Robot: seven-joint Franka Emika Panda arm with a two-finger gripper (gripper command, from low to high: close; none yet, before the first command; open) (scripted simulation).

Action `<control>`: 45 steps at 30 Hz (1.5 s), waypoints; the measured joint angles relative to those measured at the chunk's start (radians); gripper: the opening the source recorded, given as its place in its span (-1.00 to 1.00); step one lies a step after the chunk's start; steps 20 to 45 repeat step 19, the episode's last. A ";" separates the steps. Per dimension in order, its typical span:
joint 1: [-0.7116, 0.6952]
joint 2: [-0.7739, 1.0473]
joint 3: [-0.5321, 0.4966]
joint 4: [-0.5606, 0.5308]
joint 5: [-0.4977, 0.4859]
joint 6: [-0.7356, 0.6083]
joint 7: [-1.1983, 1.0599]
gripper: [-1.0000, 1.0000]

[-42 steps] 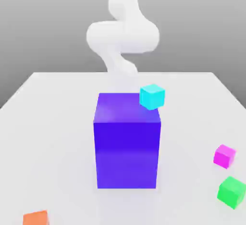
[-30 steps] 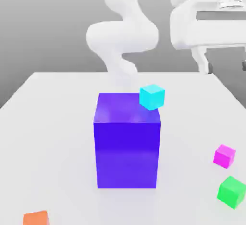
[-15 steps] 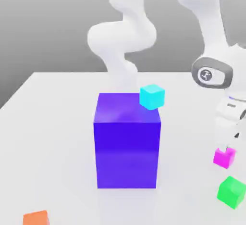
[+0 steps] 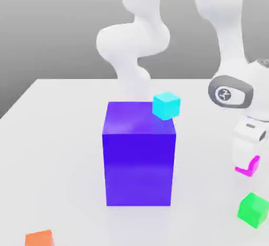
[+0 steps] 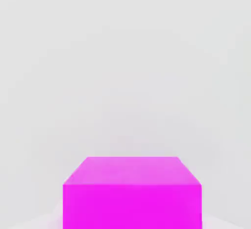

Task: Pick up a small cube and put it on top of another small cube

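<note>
A small magenta cube (image 4: 252, 167) is held just above the white table (image 4: 52, 134) at the exterior view's right, mostly covered by my gripper (image 4: 245, 156), which has come straight down over it and is shut on it. In the hand view the magenta cube (image 5: 132, 194) sits close up against the hand. A small cyan cube (image 4: 166, 105) rests on the back right top corner of the tall blue block (image 4: 139, 155). A small green cube (image 4: 254, 209) lies just in front of the magenta one.
The tall blue block stands mid-table, to the exterior view's left of my hand. A small orange cube (image 4: 39, 238) lies at the front left edge. The arm's white links (image 4: 134, 40) rise behind the block.
The hand dropped from high above at the right down onto the magenta cube and closed on it. Only the magenta cube has shifted, up a little.
</note>
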 joint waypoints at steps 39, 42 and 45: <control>-0.095 0.157 -0.146 0.273 0.037 -0.111 0.097 1.00; -0.095 0.157 -0.146 0.273 0.037 -0.111 0.097 1.00; -0.095 0.157 -0.146 0.273 0.037 -0.111 0.097 1.00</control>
